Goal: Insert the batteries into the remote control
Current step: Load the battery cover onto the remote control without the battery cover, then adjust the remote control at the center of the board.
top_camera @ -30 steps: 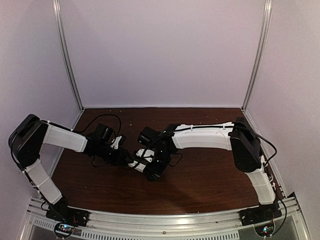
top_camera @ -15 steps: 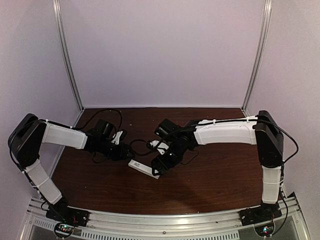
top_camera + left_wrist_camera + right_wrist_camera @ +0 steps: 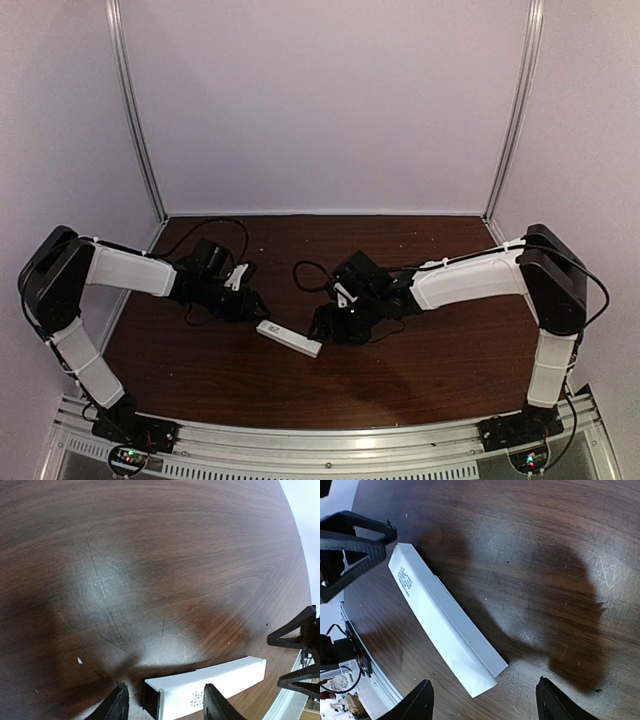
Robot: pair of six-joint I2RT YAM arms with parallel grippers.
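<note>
1. Here the remote [image 3: 289, 338] lies flat on the brown table [image 3: 420, 370], slanting between the two grippers with one end toward each.
2. The left gripper [image 3: 167, 702] has its jaws spread and straddles one end of the remote.
3. That end, dark and hollow-looking, sits between its fingers. There is a clear gap to the one finger [image 3: 117, 707]. The other overlaps the remote's side, and I cannot tell whether it touches.
4. From this gripper the remote runs ahead and off to one side. Its far end stops near the black tips of the other arm's fingers [image 3: 276, 640].
5. The right gripper [image 3: 484, 692] is spread wide and pinches nothing.
6. The remote's near end lies just ahead of the gap between its fingertips [image 3: 417, 705], touching neither.
7. From there the remote stretches ahead and sideways, and its printed end lies just beside the left arm's black fingers [image 3: 365, 552].
8. A long step runs along the remote's upper face.
</note>
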